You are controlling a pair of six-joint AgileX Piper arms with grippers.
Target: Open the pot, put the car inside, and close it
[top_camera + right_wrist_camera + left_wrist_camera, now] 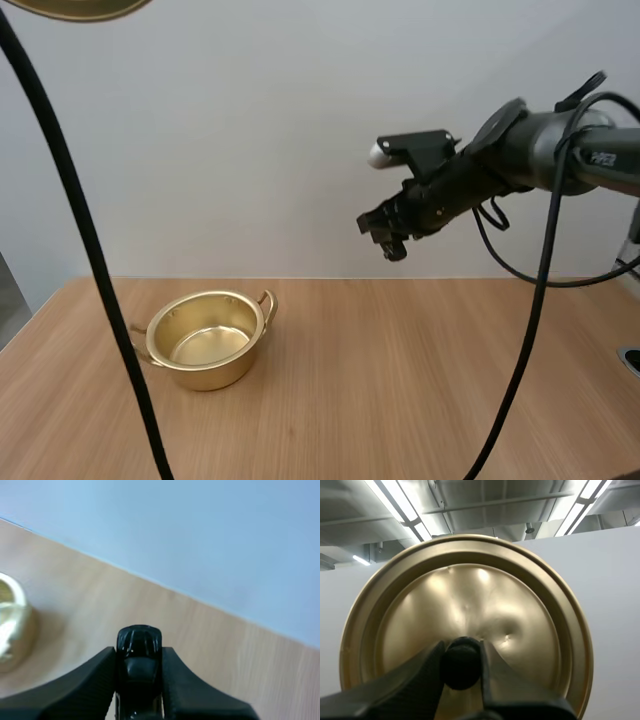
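Note:
The gold pot point(207, 341) stands open on the table's left side, its inside bare; it shows again as a gold blur point(12, 625) off beside my right fingers. My left gripper point(462, 662) is shut on the black knob point(461, 664) of the gold lid point(465, 620), held up high; the lid's rim point(80, 8) peeks in above the pot. My right gripper point(385, 235) hangs high over the table's middle, right of the pot, shut on a small black toy car point(139, 655) pinched between its fingertips.
The wooden table point(400, 380) runs bare from the pot to the right edge. A pale wall stands behind it.

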